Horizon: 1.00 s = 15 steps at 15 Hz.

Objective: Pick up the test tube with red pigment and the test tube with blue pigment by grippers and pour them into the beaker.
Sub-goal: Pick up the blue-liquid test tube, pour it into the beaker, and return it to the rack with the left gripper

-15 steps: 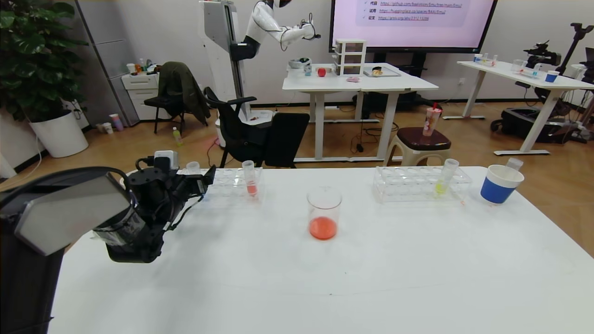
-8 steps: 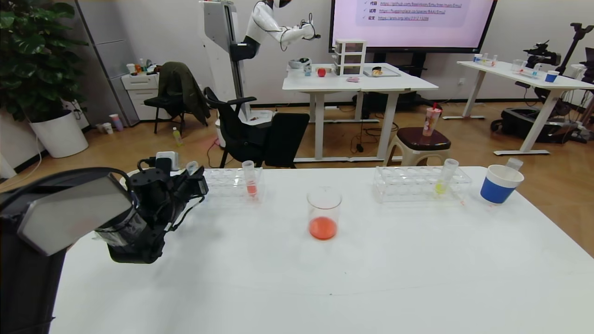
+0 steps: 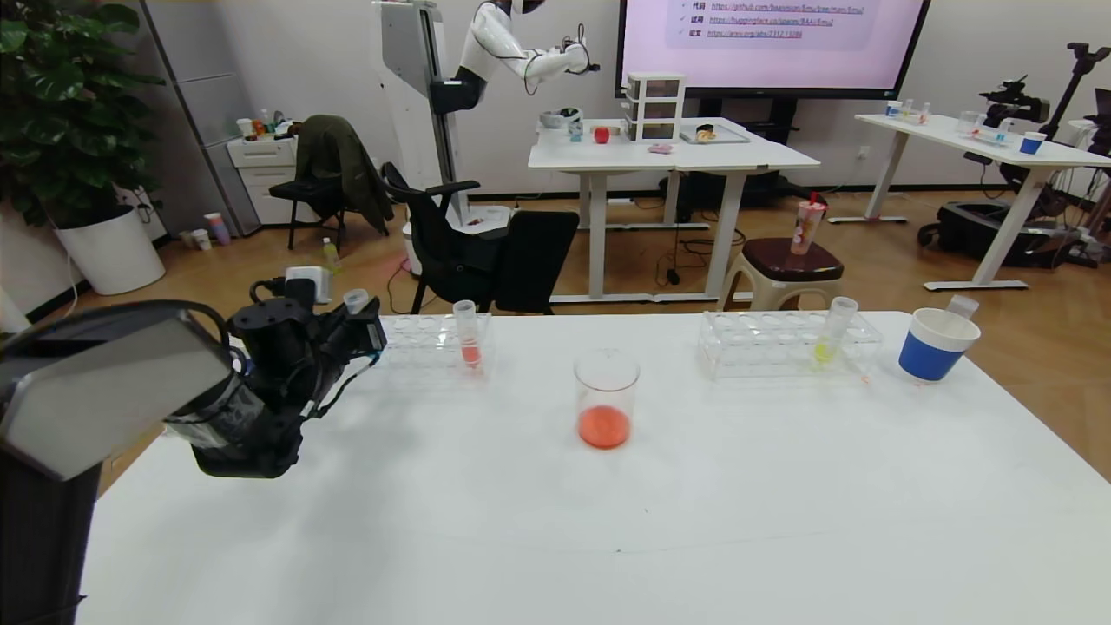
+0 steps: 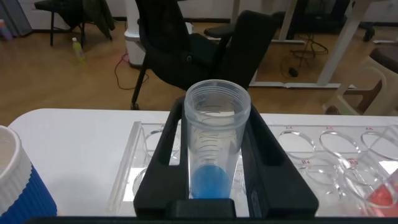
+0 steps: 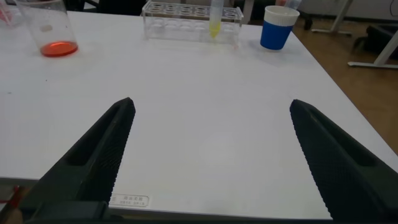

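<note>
My left gripper (image 3: 363,325) is shut on the test tube with blue pigment (image 3: 354,302), held upright just above the left end of the clear left rack (image 3: 425,334). In the left wrist view the tube (image 4: 214,149) sits between the black fingers (image 4: 163,149) with sky-blue liquid at its bottom. The beaker (image 3: 606,391) stands mid-table with red-orange liquid in it; it also shows in the right wrist view (image 5: 46,25). No tube of strong red liquid is in view. My right gripper (image 5: 211,106) is open and empty, low over the near right of the table.
A tube of salmon-orange liquid (image 3: 467,334) stands in the left rack. The right rack (image 3: 781,343) holds a yellow-green tube (image 3: 831,334). A blue paper cup (image 3: 933,347) with an empty tube stands far right. Another blue cup (image 4: 15,186) stands beside the left rack.
My left gripper has closed and risen a little, lifting the blue tube up from the rack. Nothing else has moved.
</note>
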{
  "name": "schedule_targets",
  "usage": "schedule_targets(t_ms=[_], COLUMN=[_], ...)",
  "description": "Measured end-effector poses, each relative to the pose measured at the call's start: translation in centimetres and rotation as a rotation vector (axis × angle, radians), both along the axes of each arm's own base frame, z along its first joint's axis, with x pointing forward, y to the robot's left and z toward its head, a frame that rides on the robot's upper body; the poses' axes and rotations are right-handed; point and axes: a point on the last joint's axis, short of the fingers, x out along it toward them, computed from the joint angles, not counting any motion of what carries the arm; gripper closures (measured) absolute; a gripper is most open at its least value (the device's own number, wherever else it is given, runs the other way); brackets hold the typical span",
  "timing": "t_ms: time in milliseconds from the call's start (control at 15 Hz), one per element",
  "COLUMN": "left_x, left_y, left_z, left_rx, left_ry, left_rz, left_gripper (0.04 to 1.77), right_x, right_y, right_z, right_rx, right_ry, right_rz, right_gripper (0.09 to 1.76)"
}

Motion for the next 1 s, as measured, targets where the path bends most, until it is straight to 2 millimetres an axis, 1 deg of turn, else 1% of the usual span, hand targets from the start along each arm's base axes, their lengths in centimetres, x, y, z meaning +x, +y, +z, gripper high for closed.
schedule_targets(t_ms=[333, 533, 667, 733, 867, 933, 1000], left_x=[-0.6, -1.0, -1.2, -1.1, -0.9, -0.8, -0.7], left_y=[-0.3, -0.5, -1.2, -1.8, -3.5, -4.5, -5.9], left_z=[5.1, 6.9, 8.0, 8.9, 11.2, 12.4, 13.6], left_rx=[0.0, 0.002, 0.005, 0.007, 0.032, 0.051, 0.076], left_ry=[-0.004, -0.032, -0.024, -0.026, -0.063, -0.088, -0.112], left_rz=[-0.01, -0.017, -0.036, -0.052, -0.092, -0.114, -0.152], left_gripper=[1.31, 1.31, 1.31, 1.31, 1.31, 1.31, 1.31], right_x=[0.0, 0.0, 0.0, 0.0, 0.0, 0.0, 0.0], right_y=[0.0, 0.0, 0.0, 0.0, 0.0, 0.0, 0.0], right_z=[0.0, 0.0, 0.0, 0.0, 0.0, 0.0, 0.0], right_rx=[0.0, 0.0, 0.0, 0.0, 0.0, 0.0, 0.0], right_ry=[0.0, 0.0, 0.0, 0.0, 0.0, 0.0, 0.0], right_rz=[0.0, 0.0, 0.0, 0.0, 0.0, 0.0, 0.0], right_gripper=[0.11, 0.11, 0.11, 0.11, 0.11, 0.11, 0.11])
